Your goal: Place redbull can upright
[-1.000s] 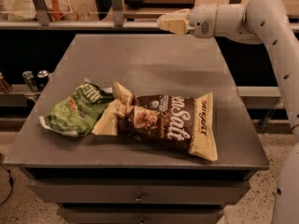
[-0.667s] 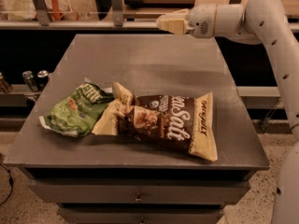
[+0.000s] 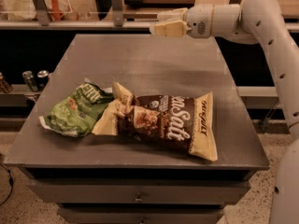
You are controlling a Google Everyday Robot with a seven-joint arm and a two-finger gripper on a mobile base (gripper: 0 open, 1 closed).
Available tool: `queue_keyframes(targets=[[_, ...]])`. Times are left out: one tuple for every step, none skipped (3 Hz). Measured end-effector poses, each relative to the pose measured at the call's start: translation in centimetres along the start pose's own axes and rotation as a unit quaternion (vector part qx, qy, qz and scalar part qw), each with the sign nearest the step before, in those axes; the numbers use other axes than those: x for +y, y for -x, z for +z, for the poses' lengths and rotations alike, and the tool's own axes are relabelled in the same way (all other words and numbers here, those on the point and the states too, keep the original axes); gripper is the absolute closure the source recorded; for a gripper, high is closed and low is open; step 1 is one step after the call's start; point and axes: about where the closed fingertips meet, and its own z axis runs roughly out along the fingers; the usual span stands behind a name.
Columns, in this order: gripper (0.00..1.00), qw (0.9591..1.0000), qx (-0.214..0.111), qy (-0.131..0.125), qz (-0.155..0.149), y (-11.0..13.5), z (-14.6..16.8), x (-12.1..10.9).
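The redbull can is not visible; no slim silver-and-blue can shows on the table. My gripper (image 3: 156, 26) hangs above the far edge of the grey table (image 3: 154, 64), pointing left, on the white arm (image 3: 271, 36) that comes in from the right. It is well behind and above the snack bags, and nothing shows in it.
A green snack bag (image 3: 77, 110) and a brown-and-cream snack bag (image 3: 163, 121) lie overlapping at the table's front. Two small dark cans (image 3: 36, 79) with silver tops stand on a low shelf to the left. A counter with racks runs behind the table.
The gripper has opened. The bags have not moved.
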Motion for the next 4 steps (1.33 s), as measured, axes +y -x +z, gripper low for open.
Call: queue_keyframes(targets=[[0.0,1.0,0.0,0.003,0.0,0.0,0.3,0.1],[0.0,1.0,0.0,0.003,0.0,0.0,0.3,0.1],[0.0,0.9976,0.061,-0.001,-0.031,-0.6,0.4,0.3],[0.0,0.9845,0.161,-0.003,-0.07,-2.0,0.0,0.4]])
